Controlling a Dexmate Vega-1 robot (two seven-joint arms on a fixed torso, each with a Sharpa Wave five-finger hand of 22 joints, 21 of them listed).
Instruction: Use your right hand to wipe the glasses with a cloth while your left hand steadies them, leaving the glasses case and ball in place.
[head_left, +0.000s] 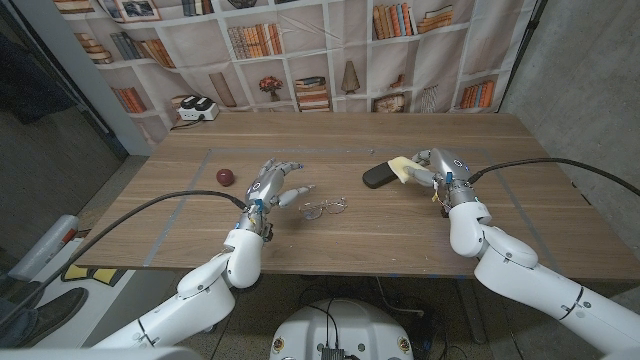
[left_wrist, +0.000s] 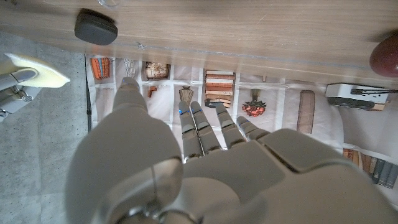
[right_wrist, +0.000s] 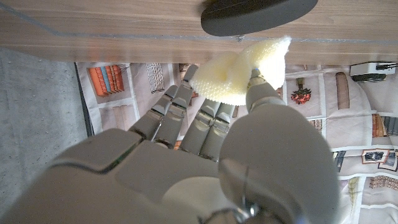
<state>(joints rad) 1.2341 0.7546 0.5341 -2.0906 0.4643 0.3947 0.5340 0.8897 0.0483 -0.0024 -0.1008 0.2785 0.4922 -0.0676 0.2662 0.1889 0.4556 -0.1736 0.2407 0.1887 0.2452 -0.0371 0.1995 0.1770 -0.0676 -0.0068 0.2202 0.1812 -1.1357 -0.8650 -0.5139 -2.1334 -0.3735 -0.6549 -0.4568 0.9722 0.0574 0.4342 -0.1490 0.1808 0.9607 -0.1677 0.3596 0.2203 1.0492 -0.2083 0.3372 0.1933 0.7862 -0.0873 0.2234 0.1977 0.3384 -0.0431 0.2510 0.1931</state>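
The glasses (head_left: 323, 208) are lying mid-table, long axis running across it, just beside the left hand (head_left: 273, 184), whose fingers are hanging spread and holding nothing; the right hand (head_left: 432, 167) is pinching the yellow cloth (head_left: 404, 168) well apart from them, beside the closed glasses case (head_left: 378, 175); the ball (head_left: 226, 177) is sitting near the left hand's far side.

Reaching in from seven o'clock, left hand (head_left: 274, 184) hovering with fingers (left_wrist: 198, 127) apart, gripping nothing. Stretching in from five o'clock, right hand (head_left: 436, 166) pinching a pale yellow cloth (right_wrist: 242, 68) between thumb and fingers.
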